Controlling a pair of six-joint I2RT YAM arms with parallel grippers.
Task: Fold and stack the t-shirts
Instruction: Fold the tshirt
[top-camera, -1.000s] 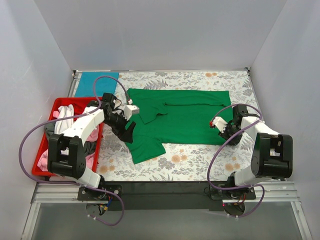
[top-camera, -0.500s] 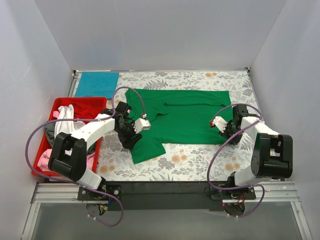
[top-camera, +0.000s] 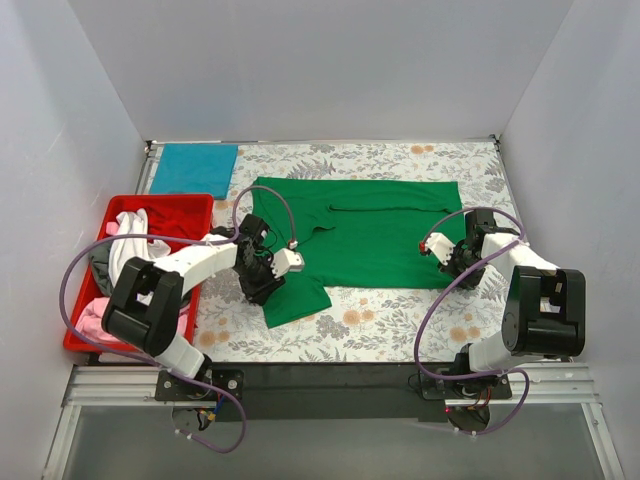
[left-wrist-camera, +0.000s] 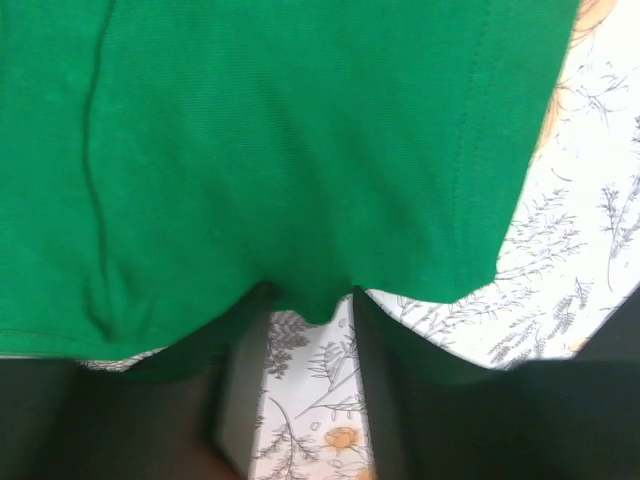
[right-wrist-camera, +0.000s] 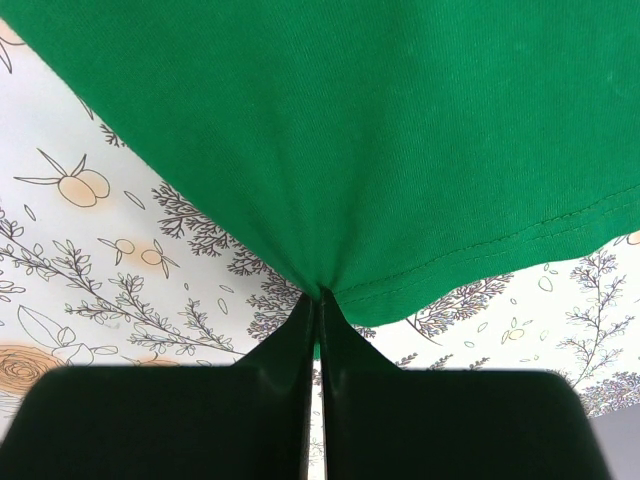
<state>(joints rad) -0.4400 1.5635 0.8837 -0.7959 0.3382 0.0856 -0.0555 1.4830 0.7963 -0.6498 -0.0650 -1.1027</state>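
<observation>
Two grippers are meeting the green t-shirt (top-camera: 370, 230) at its edges while it is lying spread flat across the middle of the floral table cloth (top-camera: 400, 322). The right gripper (right-wrist-camera: 318, 292) is pinching the hem at the shirt's right end, its fingers pressed together and the fabric bunching into them. The left gripper (left-wrist-camera: 308, 305) is sitting at the flap jutting toward the near left. Its fingers (left-wrist-camera: 238, 400) are parted, with the hem draping over their tips and printed cloth showing in the gap.

Bare table cloth is lying open along the near side between the arms and in a strip beyond the far edge. A teal-blue t-shirt (top-camera: 195, 168) is resting folded at the far left corner, just behind the red tray (top-camera: 165, 202). The tray is holding a heap of shirts (top-camera: 128, 240).
</observation>
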